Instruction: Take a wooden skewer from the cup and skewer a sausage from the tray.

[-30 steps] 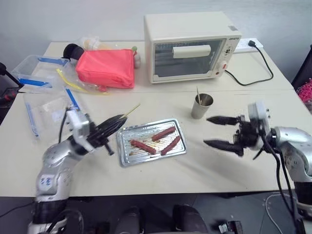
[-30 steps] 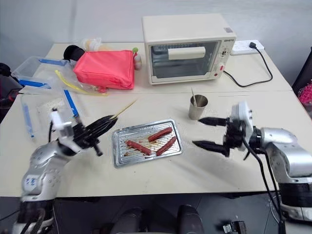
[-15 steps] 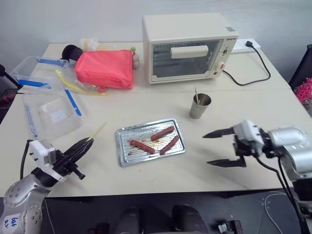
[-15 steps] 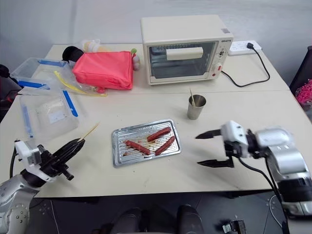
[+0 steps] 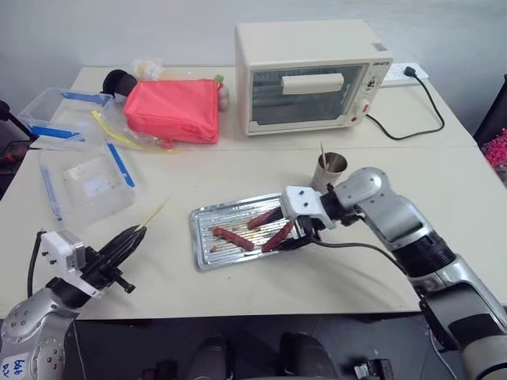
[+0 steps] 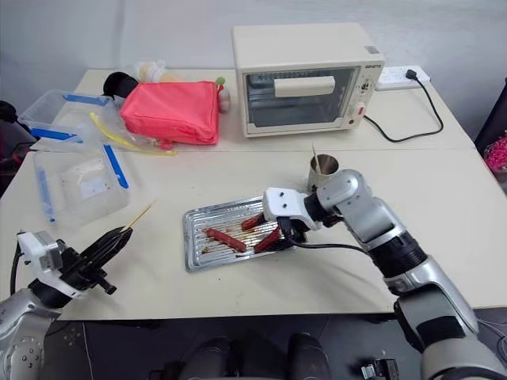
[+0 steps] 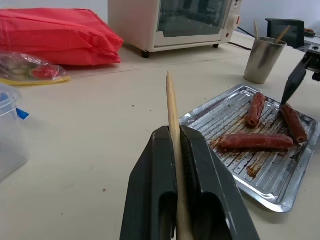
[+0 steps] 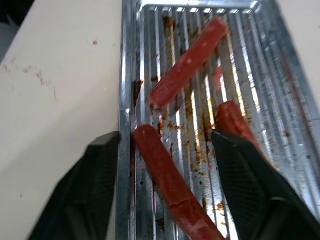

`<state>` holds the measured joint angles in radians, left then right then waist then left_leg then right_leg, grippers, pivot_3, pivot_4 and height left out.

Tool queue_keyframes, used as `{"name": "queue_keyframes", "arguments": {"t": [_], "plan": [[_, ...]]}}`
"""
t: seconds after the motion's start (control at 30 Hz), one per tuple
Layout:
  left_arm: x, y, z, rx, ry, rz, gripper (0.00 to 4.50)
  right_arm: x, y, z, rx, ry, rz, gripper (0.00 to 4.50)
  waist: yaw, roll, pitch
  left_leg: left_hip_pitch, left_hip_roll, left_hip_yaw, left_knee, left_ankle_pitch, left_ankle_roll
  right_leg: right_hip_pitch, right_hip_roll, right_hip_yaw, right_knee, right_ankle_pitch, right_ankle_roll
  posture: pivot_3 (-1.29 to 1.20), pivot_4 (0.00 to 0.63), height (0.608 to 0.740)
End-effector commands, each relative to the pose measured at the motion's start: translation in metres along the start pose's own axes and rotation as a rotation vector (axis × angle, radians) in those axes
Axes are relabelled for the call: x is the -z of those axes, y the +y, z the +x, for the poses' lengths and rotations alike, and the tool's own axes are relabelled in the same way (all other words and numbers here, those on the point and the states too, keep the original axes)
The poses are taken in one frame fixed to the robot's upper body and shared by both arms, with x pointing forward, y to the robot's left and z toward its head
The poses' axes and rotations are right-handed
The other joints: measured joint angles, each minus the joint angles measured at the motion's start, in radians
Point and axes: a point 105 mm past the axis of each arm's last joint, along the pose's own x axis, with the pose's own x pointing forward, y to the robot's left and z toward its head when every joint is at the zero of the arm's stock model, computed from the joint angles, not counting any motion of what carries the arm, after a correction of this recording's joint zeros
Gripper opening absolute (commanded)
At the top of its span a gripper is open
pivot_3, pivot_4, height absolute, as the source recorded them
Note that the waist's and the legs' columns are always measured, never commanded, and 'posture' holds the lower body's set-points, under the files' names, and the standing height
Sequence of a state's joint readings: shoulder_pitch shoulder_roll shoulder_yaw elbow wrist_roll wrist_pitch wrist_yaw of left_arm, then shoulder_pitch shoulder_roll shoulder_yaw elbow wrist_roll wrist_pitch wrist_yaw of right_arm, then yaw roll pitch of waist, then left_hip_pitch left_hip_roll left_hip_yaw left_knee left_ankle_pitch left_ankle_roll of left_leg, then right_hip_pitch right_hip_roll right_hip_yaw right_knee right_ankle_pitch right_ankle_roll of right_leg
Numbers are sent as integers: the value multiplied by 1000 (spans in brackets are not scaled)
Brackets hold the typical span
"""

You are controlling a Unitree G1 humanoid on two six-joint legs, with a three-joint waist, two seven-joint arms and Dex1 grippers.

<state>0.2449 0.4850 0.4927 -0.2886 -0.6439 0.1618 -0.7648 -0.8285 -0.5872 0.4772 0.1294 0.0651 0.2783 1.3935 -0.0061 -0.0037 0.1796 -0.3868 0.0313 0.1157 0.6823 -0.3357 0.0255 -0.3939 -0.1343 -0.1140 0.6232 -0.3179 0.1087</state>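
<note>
Holding the wooden skewer clamped between its fingers, our left gripper sits at the lower left of the head view, well apart from the tray, the stick's pointed tip aimed up and toward the middle of the worktop. Our right gripper is down over the tray's right end at mid-frame, jaws parted and straddling one sausage that lies by the tray's edge, one finger outside the rim; we cannot tell whether the pads press on it yet. Two more sausages lie in the tray, and the cup stands just behind it with more sticks inside.

We judge the sausage soft, greasy and likely to roll or slip on the ribbed metal, so we would pinch it gently across its middle, leaving an end free. The skewer looks light, thin and snappable; gripping it low keeps it steady, and pushing straight along the sausage's length should avoid bending it.
</note>
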Motion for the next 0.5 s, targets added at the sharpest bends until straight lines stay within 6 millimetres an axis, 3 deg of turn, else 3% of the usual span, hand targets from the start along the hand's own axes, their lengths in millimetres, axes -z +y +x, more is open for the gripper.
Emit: {"name": "queue_keyframes", "arguments": {"t": [0.03,0.5], "plan": [[-11,-2,-2,-1,-38,23,0,-9,-5,-2,4,1,-68,1916,-2,0,0,0,0,0,0,0,0,0,0,0,0,0,0,0,150,740],[-13,-3,2,-7,-54,28,0,3,-6,12,-61,58,-90,1916,-23,0,0,0,1,0,0,0,0,0,1,0,1,0,0,0,150,740]]}}
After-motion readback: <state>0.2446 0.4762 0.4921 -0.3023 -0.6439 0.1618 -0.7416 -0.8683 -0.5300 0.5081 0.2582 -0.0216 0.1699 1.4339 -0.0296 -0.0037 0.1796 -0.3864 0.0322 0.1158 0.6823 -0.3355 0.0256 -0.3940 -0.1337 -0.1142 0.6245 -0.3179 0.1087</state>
